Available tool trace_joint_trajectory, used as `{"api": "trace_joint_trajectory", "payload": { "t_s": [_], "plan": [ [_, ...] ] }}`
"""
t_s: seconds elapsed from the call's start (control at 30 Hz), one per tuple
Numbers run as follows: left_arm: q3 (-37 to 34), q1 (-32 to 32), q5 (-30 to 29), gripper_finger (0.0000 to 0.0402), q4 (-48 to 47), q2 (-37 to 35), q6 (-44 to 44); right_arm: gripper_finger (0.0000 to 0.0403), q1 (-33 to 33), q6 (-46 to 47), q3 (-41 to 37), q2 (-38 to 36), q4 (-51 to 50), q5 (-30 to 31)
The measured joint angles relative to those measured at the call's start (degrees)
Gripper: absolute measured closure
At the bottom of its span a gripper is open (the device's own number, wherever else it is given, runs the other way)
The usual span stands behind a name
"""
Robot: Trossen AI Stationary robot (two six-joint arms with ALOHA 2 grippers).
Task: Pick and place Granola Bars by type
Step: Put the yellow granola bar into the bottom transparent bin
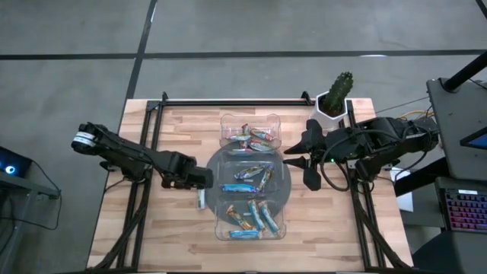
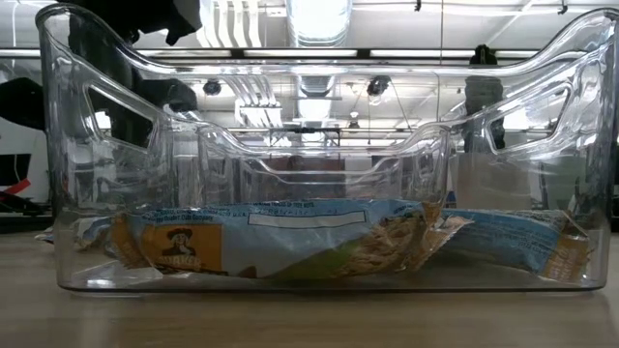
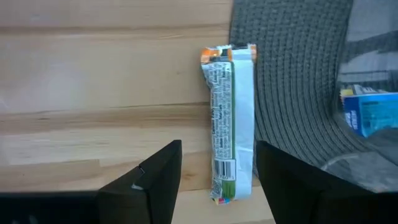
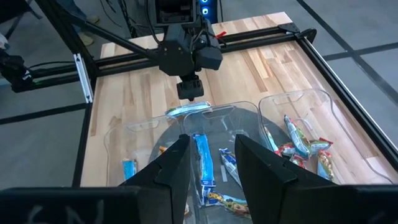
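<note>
One granola bar [image 3: 231,121], white and green with an orange end, lies flat on the wood beside the grey mat [image 3: 292,74]. My left gripper [image 3: 219,180] points down over it, open, a finger on either side of the bar's near end without touching. In the high view the gripper [image 1: 202,183] is just above this bar [image 1: 202,199]. Other granola bars lie in the clear tray's far [image 1: 251,135], middle [image 1: 251,179] and near [image 1: 251,217] compartments. My right gripper [image 1: 295,161] hangs open and raised at the tray's right side, with nothing between its fingers [image 4: 171,168].
The clear tray [image 2: 58,193] fills the table's middle on the round grey mat. A cactus in a white pot [image 1: 337,95] stands at the far right. Black frame rails [image 1: 228,101] run along the far edge and both sides. Bare wood lies left of the tray.
</note>
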Motion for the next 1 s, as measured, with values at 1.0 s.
{"api": "trace_joint_trajectory", "payload": {
  "t_s": [1.0],
  "plan": [
    [-2.4, -0.4, -2.0, 0.0213, 6.3, 4.1, -4.5, 0.0284, 0.0, -0.4, 0.0, 0.0, -3.6, 0.0]
  ]
}}
